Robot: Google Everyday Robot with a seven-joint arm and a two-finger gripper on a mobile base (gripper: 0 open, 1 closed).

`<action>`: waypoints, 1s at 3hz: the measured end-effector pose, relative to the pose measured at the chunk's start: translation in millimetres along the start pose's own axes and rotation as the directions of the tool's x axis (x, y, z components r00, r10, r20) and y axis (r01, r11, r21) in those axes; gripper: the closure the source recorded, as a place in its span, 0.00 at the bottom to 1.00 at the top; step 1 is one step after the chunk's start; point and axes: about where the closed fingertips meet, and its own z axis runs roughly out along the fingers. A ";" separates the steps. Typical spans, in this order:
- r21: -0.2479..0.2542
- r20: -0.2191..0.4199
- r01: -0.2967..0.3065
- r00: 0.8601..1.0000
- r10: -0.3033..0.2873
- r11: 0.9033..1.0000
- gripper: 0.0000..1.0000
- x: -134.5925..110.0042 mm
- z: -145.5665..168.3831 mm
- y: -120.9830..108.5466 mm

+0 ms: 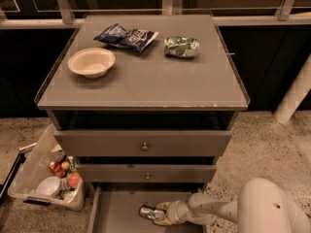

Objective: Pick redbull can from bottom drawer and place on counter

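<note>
The redbull can [147, 212] lies on its side on the floor of the open bottom drawer [116, 212], a small silver can. My gripper [159, 214] reaches into the drawer from the right, its yellowish fingers [162, 206] around the can's right end. The white arm runs off to the lower right. The counter [146, 76] is the flat grey top of the cabinet, well above the gripper.
On the counter sit a cream bowl [91, 62], a blue chip bag [126, 36] and a green can. Two knobbed drawers [144, 146] are shut above the open one. A clear bin [46, 178] with food items stands on the floor at left.
</note>
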 end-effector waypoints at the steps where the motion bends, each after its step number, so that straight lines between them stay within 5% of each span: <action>1: 0.000 0.000 0.000 1.000 0.000 1.000 0.87 0.0 0.0 0.0; 2: 0.000 0.000 0.000 1.000 0.000 1.000 1.00 0.0 0.0 0.1; 3: 0.000 0.000 0.000 1.000 0.000 1.000 1.00 0.0 -0.1 0.1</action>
